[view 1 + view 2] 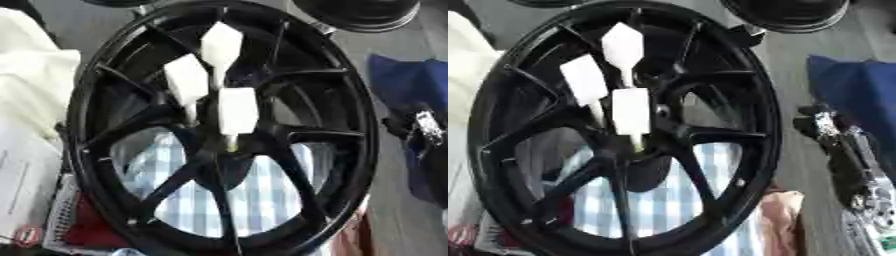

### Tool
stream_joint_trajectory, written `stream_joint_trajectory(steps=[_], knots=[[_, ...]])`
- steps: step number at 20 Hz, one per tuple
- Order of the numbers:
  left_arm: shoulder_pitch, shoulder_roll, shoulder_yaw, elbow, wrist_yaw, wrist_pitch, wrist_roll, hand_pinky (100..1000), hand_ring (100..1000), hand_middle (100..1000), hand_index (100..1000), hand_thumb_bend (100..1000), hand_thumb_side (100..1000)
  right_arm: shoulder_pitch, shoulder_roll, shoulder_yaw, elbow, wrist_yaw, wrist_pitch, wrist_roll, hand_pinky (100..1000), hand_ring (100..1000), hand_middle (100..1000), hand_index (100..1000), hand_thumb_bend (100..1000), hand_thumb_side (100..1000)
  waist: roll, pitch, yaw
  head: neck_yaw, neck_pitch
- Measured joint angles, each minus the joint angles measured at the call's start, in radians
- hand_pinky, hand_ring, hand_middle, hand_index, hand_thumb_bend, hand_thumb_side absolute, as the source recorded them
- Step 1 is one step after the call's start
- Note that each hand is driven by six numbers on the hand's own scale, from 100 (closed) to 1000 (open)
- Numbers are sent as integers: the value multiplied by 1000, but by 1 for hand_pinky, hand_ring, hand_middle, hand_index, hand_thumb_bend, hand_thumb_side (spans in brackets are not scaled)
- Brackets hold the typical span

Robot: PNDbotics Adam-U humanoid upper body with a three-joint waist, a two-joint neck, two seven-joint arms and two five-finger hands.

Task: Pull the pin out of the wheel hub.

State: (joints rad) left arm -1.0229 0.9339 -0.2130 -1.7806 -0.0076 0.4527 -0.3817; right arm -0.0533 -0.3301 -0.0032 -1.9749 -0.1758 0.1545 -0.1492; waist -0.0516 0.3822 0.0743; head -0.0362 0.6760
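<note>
Left eye view: the black wheel hub (223, 130) fills the frame, spokes radiating from its centre. Three white pins (237, 111) stand clustered at the centre of the hub, each with a flat paddle-shaped head; the lowest sits just above the hub's centre bore. Blue-checked cloth (262, 195) shows through the lower spokes. Right eye view: the right hand (846, 150) lies right of the hub, apart from it; whether its fingers are spread or closed cannot be told.

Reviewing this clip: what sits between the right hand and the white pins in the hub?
Only black spokes and the rim separate the right hand from the pins, seen in the right eye view.
</note>
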Motion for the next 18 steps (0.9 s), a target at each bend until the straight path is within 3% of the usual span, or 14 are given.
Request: stream_joint_trajectory(steps=[13, 18], knots=[[6, 8, -2, -9, 1, 4, -6, 677, 693, 648, 770, 100, 647, 1, 0, 3, 0, 0, -1, 1, 864, 773, 526, 693, 100, 701, 1, 0, 0, 0, -1], [21, 27, -51, -67, -27, 1, -62, 697, 714, 670, 791, 100, 631, 1, 0, 3, 0, 0, 0, 0, 863, 773, 525, 693, 100, 710, 4, 0, -1, 0, -2]])
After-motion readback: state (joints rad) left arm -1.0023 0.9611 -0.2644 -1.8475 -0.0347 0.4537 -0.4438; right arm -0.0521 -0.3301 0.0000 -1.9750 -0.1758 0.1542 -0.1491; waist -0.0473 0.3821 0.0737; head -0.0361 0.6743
